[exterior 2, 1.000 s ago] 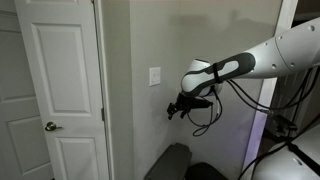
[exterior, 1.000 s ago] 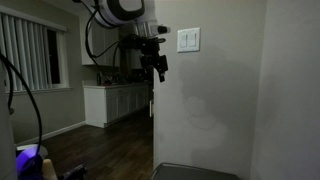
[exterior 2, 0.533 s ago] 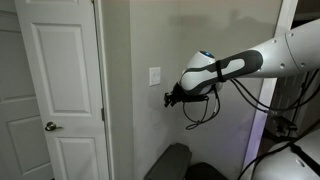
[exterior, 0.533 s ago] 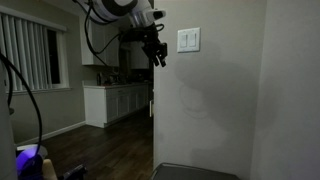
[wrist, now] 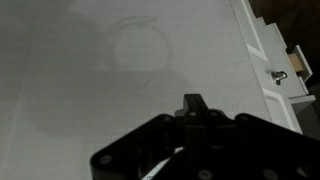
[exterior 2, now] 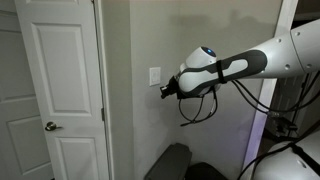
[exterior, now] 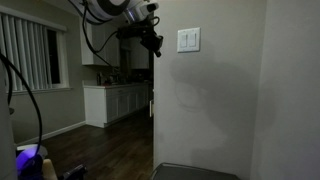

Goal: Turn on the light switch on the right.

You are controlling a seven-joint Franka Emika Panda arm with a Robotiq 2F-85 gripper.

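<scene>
A small white wall plate (exterior: 188,40) with two narrow vertical paddles shows in both exterior views; the light switch (exterior: 192,40) is its right-hand paddle, too small to tell how it is set. In an exterior view the plate (exterior 2: 155,76) appears just left of my gripper (exterior 2: 165,91). My gripper (exterior: 155,43) is shut on nothing and hovers in front of the wall, near plate height, a short way off the plate. In the wrist view the shut gripper (wrist: 195,103) points at bare grey wall; the plate is out of that view.
A white panel door (exterior 2: 60,90) with a lever handle (exterior 2: 47,126) stands beside the wall. White kitchen cabinets (exterior: 115,100) and a window with blinds (exterior: 30,55) lie beyond the wall corner. A dark stand (exterior 2: 175,160) sits low by the wall. Cables hang under the arm.
The gripper has gone from open to shut. It has also risen along the wall, from below the plate to about the plate's height.
</scene>
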